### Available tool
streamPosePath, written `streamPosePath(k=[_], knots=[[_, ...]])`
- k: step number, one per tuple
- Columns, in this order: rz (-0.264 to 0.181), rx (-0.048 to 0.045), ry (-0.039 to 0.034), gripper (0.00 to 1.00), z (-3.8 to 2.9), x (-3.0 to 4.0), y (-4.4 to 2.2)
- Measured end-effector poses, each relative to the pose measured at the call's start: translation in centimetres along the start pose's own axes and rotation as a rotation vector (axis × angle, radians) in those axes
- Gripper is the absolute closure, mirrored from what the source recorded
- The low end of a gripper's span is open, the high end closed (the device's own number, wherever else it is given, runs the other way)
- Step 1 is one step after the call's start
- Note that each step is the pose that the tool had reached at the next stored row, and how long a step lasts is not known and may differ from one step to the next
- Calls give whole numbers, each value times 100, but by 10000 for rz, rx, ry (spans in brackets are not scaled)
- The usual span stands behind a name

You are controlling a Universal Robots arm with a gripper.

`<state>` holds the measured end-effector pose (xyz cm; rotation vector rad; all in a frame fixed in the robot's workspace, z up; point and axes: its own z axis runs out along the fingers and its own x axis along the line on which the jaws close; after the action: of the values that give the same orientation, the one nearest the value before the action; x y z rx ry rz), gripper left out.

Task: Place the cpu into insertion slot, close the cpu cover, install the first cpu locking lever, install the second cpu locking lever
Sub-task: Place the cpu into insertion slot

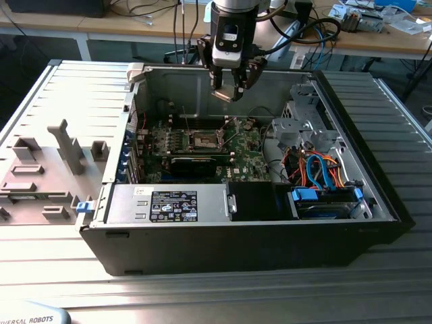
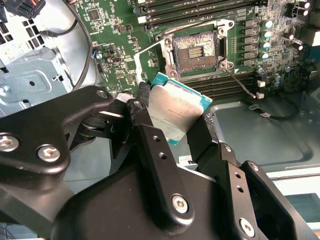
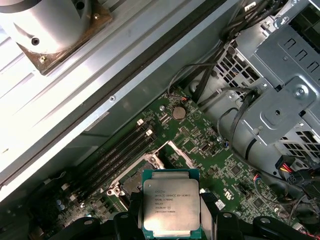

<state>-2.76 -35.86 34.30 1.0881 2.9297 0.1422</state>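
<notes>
My gripper (image 1: pixel 228 89) hangs above the open computer case, shut on the cpu (image 1: pixel 223 95). In both wrist views the cpu (image 2: pixel 175 112) (image 3: pixel 171 207) is a flat silver-grey square, clamped by two opposite edges between the black fingers (image 2: pixel 145 125). Below it, apart from the chip, the insertion slot (image 2: pixel 195 49) lies bare in the green motherboard (image 1: pixel 246 165), its dark contact field exposed. The cpu cover (image 2: pixel 138 62) stands swung open beside the slot. A thin wire lever (image 2: pixel 240 82) sticks out at the slot's corner.
Long memory slots (image 2: pixel 200 12) flank the socket. A black card (image 1: pixel 196 162) lies just in front of it. A metal drive cage (image 1: pixel 304 125), bundled cables (image 1: pixel 324 169) and the power supply (image 1: pixel 169 202) crowd the case. A grey fixture plate (image 1: pixel 40 169) lies on the exterior view's left.
</notes>
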Motion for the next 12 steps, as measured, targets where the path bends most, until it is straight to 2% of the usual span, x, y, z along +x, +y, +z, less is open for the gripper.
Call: streamPosePath(k=[12], knots=[[178,-2,-17,46,-1,0,0]])
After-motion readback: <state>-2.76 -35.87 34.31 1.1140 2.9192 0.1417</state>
